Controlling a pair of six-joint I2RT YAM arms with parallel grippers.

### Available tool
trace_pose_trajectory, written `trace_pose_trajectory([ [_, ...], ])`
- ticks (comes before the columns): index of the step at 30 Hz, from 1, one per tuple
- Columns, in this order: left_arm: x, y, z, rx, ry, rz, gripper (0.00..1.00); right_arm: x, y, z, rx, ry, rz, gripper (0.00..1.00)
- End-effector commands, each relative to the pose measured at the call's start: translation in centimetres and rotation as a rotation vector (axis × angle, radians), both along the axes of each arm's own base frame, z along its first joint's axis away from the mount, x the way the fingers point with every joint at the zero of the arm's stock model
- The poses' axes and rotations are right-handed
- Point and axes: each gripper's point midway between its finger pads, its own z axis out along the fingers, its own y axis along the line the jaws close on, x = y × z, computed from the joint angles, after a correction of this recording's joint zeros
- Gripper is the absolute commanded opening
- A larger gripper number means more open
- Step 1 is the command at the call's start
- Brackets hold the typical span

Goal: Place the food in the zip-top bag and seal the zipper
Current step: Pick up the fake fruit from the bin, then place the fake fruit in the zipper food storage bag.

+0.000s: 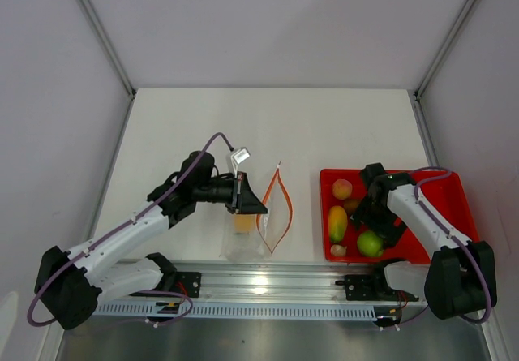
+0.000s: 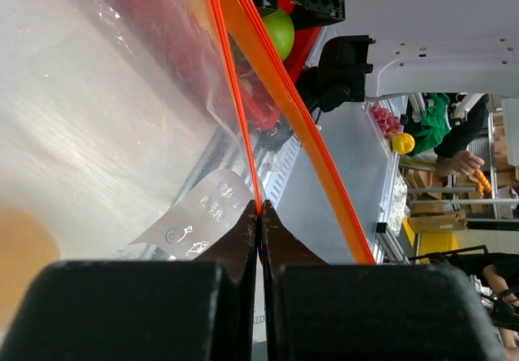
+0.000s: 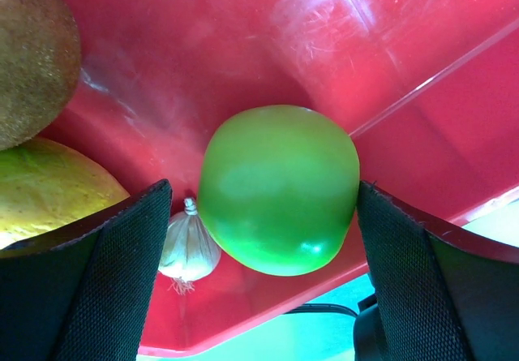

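Note:
The clear zip-top bag (image 1: 241,239) lies at the table's front middle with an orange (image 1: 242,225) inside it. Its red-orange zipper (image 1: 276,207) gapes in a loop. My left gripper (image 1: 248,198) is shut on one side of the zipper (image 2: 243,134), pinched at the fingertips (image 2: 259,212). The orange shows through the plastic (image 2: 18,255). My right gripper (image 1: 378,229) is open in the red tray, its fingers either side of the green apple (image 3: 278,186). The right pad (image 3: 405,272) is at the apple's side; the left pad (image 3: 113,272) stands apart from it.
The red tray (image 1: 442,215) holds a peach (image 1: 342,189), a yellow-green mango (image 1: 337,223), the apple (image 1: 370,243), a beige garlic-like piece (image 3: 189,247) and a brown kiwi (image 3: 32,61). A metal rail (image 1: 268,284) runs along the near edge.

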Motion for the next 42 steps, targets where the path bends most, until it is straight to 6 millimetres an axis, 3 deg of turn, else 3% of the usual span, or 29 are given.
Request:
trace_pose_trajectory([
  [1, 0.1, 0.5, 0.7, -0.027, -0.029, 0.003, 0.01, 1.7, 0.1, 0.5, -0.012, -0.052, -0.006, 0.91],
  [8, 0.2, 1.1, 0.4, -0.023, -0.025, 0.021, 0.01, 1.7, 0.4, 0.5, -0.002, -0.059, 0.008, 0.74],
  [11, 0.3, 1.1, 0.4, -0.023, -0.027, 0.024, 0.01, 1.7, 0.6, 0.9, 0.01, -0.073, 0.017, 0.54],
  [12, 0.3, 1.1, 0.3, -0.022, -0.025, 0.024, 0.01, 1.8, 0.6, 1.0, 0.01, -0.08, 0.018, 0.42],
  [14, 0.3, 1.1, 0.4, -0.024, -0.023, 0.024, 0.01, 1.9, 0.6, 1.6, 0.01, -0.098, 0.016, 0.28],
  [17, 0.4, 1.1, 0.5, -0.026, -0.022, 0.028, 0.01, 2.2, 0.6, 2.6, 0.012, -0.127, 0.019, 0.21],
  [18, 0.4, 1.1, 0.4, -0.024, -0.019, 0.026, 0.01, 2.1, 0.5, 2.8, 0.009, -0.127, 0.021, 0.13],
  [22, 0.5, 1.1, 0.6, -0.021, -0.023, 0.036, 0.01, 2.3, 0.4, 4.5, 0.005, -0.169, 0.034, 0.01],
  [28, 0.7, 1.1, 0.6, -0.017, -0.013, 0.047, 0.01, 4.7, 1.5, 8.8, 0.06, -0.343, 0.15, 0.0],
  [35, 1.1, 0.8, 0.4, -0.006, 0.014, 0.048, 0.0, 7.0, 6.3, 15.2, 0.29, -0.616, 0.333, 0.0],
  [42, 1.8, 0.4, 0.6, 0.0, 0.033, 0.063, 0.01, 6.6, 14.1, 21.4, 0.595, -0.761, 0.606, 0.0],
])
